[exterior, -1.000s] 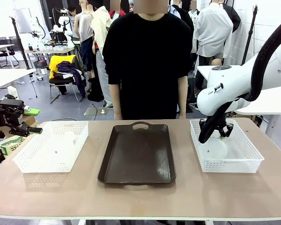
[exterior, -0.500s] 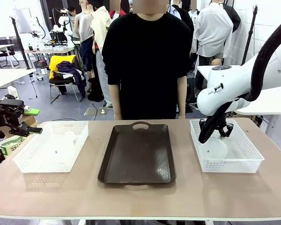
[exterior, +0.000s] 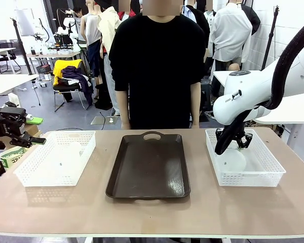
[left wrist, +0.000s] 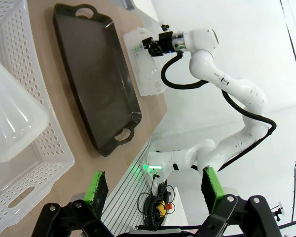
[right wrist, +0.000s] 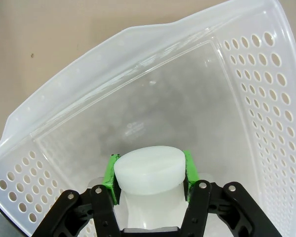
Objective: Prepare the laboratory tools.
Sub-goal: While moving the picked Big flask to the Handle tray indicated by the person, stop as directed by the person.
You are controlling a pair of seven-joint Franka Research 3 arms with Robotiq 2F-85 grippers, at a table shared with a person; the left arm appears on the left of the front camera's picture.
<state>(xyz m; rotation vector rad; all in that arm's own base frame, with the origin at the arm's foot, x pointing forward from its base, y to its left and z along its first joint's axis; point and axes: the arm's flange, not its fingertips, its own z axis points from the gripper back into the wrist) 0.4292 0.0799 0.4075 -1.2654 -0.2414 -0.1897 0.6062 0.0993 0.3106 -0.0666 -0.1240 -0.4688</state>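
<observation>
One translucent whitish flask (exterior: pixel 233 161) lies on its side in the right white lattice basket (exterior: pixel 273 169). My right gripper (exterior: pixel 239 142) reaches down into that basket and is shut on the flask's neck. In the right wrist view the green pads (right wrist: pixel 110 174) press both sides of the flask's neck (right wrist: pixel 148 173). A second flask (exterior: pixel 71 152) lies in the left basket (exterior: pixel 40 177); the left wrist view shows it (left wrist: pixel 10 123) lying on its side. My left gripper (exterior: pixel 34 131) hangs open just off the table's left edge, beside that basket, holding nothing; its fingers (left wrist: pixel 96 190) stand wide apart.
A dark brown tray (exterior: pixel 148 167) with handles lies in the middle of the table between the baskets. A person in a black top (exterior: pixel 159 66) stands at the far edge, arms down. The table's front strip (exterior: pixel 152 212) is bare.
</observation>
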